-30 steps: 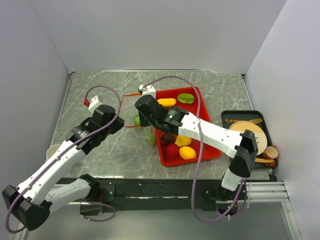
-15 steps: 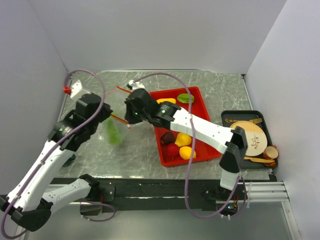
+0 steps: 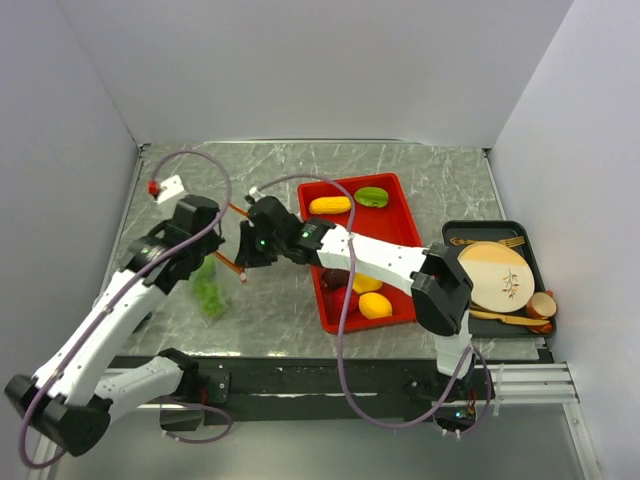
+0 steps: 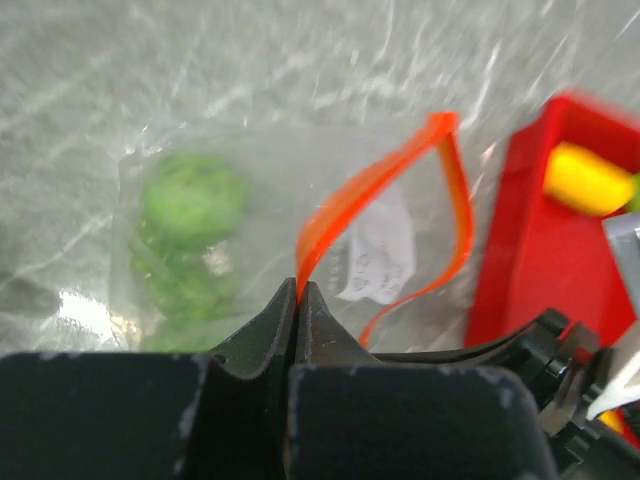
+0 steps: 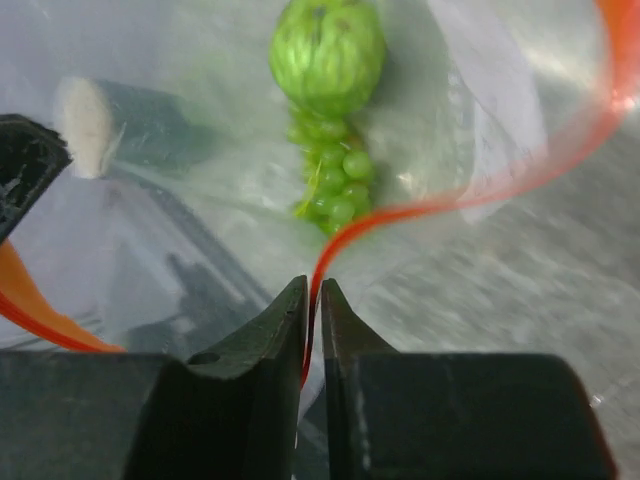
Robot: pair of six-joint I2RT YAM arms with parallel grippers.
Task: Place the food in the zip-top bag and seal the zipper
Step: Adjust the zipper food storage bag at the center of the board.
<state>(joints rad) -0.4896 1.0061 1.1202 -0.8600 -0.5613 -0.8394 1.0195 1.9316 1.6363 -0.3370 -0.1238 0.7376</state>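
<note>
Left fingers (image 4: 262, 335) are pinched tight on the zipper (image 4: 335, 215), basically no gap, and the orange strip comes straight up out of the tips. The bag (image 3: 212, 292) sags down from there over the left part of the table (image 3: 280, 310), with its mouth pulled into an open loop. Two green pieces of food are already inside: a round leafy one (image 5: 328, 50) and a bunch of grapes (image 5: 332, 175) touching it.

Right fingers (image 5: 275, 330) are just to the right of the left ones. They're down to a thin slit with the other side of the zipper running between them, so both arms have the strip.

Right of that is the red tray (image 3: 392, 212) with the rest of the food. A yellow piece (image 3: 331, 205) and a green piece (image 3: 371, 197) are at the far end. A dark red one (image 3: 335, 278), a red one (image 3: 345, 298) and two yellow ones (image 3: 375, 305) are at the near end, partly under the right arm. Far right, a plate (image 3: 495, 272) sits in a black tray (image 3: 452, 230).
</note>
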